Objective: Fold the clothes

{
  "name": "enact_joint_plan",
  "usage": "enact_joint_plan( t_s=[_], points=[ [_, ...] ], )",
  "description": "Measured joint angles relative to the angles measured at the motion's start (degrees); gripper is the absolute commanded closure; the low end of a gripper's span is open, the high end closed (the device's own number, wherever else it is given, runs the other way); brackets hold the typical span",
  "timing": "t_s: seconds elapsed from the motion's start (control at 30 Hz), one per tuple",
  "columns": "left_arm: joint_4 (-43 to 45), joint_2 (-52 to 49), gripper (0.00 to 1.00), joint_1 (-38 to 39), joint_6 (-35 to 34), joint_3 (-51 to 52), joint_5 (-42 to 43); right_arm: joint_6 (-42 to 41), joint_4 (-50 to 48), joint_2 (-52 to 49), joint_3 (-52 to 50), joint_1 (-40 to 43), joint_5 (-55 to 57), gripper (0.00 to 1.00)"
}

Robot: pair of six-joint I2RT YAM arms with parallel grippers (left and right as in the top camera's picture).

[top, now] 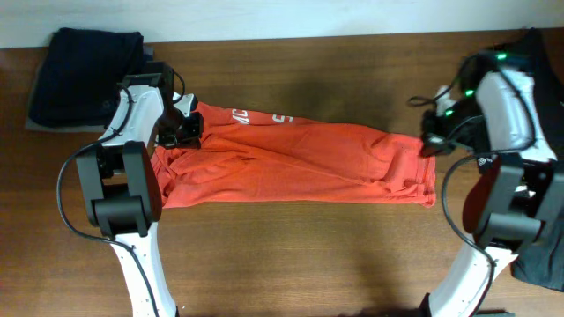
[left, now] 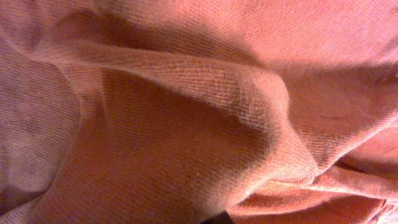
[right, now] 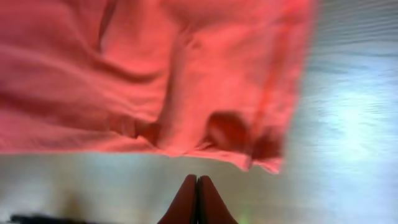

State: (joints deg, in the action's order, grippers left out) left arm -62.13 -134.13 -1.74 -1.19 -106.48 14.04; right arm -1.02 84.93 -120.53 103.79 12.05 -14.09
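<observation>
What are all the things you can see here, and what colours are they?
red-orange cotton T-shirt with white lettering: one, red-orange, spread sideways across the middle of the table
pile of folded dark navy garments: one, navy on grey, far left corner
black cloth: one, black, right edge, partly hidden by the arm
brown wooden table: one, brown, under everything
left gripper: one, black, shut, on the shirt's left end
right gripper: one, black, shut, just off the shirt's right end

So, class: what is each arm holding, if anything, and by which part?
The right fingers look shut on nothing, just off the T-shirt hem. The left gripper is buried in cloth; a hold cannot be told.
</observation>
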Motion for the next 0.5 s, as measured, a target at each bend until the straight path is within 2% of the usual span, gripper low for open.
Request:
enact_joint_plan(
  t_s=[0.03, 0.07, 0.1, 0.13, 0.17, 0.2, 0.37, 0.5],
  points=[
    [0.0, 0.0, 0.99, 0.0, 0.0, 0.0, -0.1, 0.1, -1.0, 0.0, -2.1, -0.9, 0.0, 0.92],
    [-0.1, 0.0, 0.99, 0.0, 0.0, 0.0, -0.2, 0.2, -2.2, 0.0, -4.5, -1.5, 0.0, 0.75],
    [-0.1, 0.0, 0.99, 0.0, 0.0, 0.0, -0.2, 0.3, -2.8, 0.0, -6.2, -1.8, 0.2, 0.52],
    [-0.2, 0.0, 0.99, 0.0, 0.0, 0.0, -0.2, 0.0, -3.4, 0.0, -8.0, -1.9, 0.7, 0.4],
    [-0.2, 0.0, 0.99, 0.0, 0.0, 0.0, -0.2, 0.0, -3.8, 0.0, -9.2, -1.7, 1.1, 0.36],
    [-0.2, 0.0, 1.0, 0.0, 0.0, 0.0, -0.2, -0.1, -4.0, 0.0, -9.8, -1.5, 1.4, 0.33],
    [-0.2, 0.0, 0.99, 0.0, 0.0, 0.0, -0.5, -0.1, -4.9, 0.0, -12.0, 2.3, 2.5, 0.34],
    [-0.2, 0.0, 1.0, 0.0, 0.0, 0.0, -0.5, 0.2, -4.9, 0.0, -12.6, 4.2, 2.5, 0.39]
  ],
)
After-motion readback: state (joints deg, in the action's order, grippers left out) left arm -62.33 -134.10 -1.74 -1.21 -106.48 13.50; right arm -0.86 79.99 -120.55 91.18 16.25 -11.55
